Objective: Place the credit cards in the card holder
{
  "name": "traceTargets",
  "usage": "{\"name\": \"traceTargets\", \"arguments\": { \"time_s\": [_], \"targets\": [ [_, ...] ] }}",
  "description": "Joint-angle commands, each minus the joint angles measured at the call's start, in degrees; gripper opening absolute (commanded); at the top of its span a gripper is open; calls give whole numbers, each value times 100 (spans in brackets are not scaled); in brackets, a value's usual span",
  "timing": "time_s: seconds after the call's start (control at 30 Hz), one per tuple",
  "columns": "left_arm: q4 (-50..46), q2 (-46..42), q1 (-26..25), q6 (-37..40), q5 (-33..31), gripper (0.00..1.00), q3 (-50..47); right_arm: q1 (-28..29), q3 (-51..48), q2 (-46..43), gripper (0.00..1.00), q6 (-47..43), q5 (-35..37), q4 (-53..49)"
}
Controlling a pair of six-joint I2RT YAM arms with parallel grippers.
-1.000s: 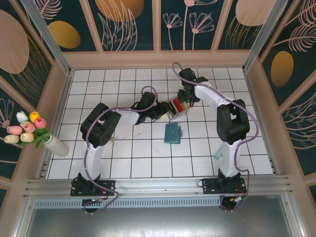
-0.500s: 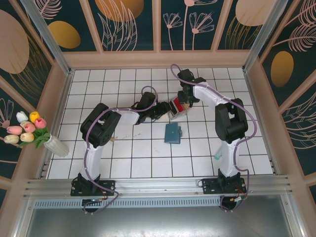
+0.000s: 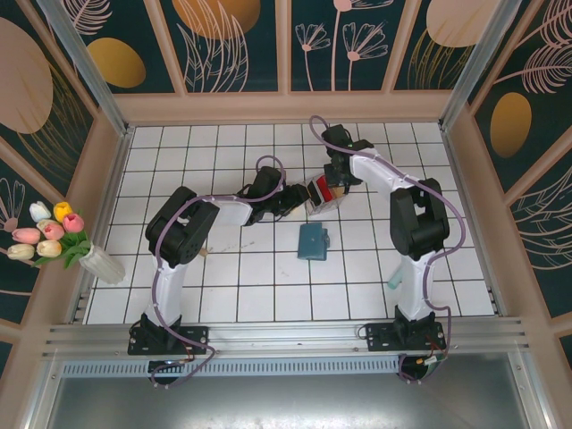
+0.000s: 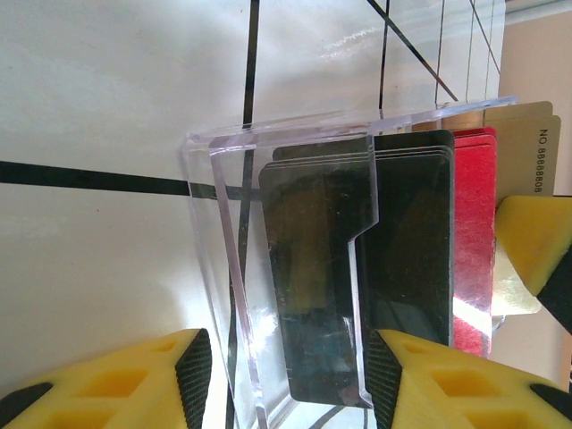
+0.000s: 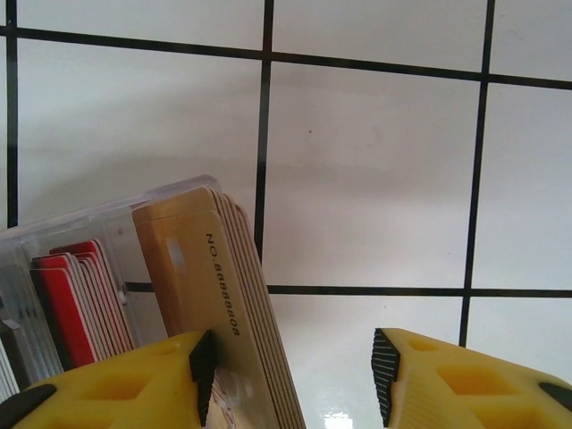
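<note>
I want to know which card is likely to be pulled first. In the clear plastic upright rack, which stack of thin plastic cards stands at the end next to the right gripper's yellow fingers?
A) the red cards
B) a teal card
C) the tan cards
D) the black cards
C: in the right wrist view the tan cards stand at the outer end of the clear plastic rack, right beside one yellow finger of the right gripper. The red cards are further in.

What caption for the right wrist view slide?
Right gripper open around tan cards at the end of a clear rack; red cards behind, white tiled table.

Card holder [image 3: 313, 241] flat on tiles, near rack [image 3: 322, 193].
</note>
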Motion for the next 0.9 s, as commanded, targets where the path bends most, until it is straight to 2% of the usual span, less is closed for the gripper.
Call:
{"name": "traceTargets", "arguments": {
  "time_s": [0.0,0.3,0.37,0.87],
  "targets": [
    [-94,138,9,69,-10,52,114,4,166,-325,51,27,195,-255],
    [-88,139,9,66,-10,52,105,3,166,-313,44,22,73,-255],
    [-88,138,15,78,-10,52,105,6,175,-299,35,26,46,-255],
    [-99,179,18,88,7,53,131,26,223,-327,35,65,280,-358]
  ]
}}
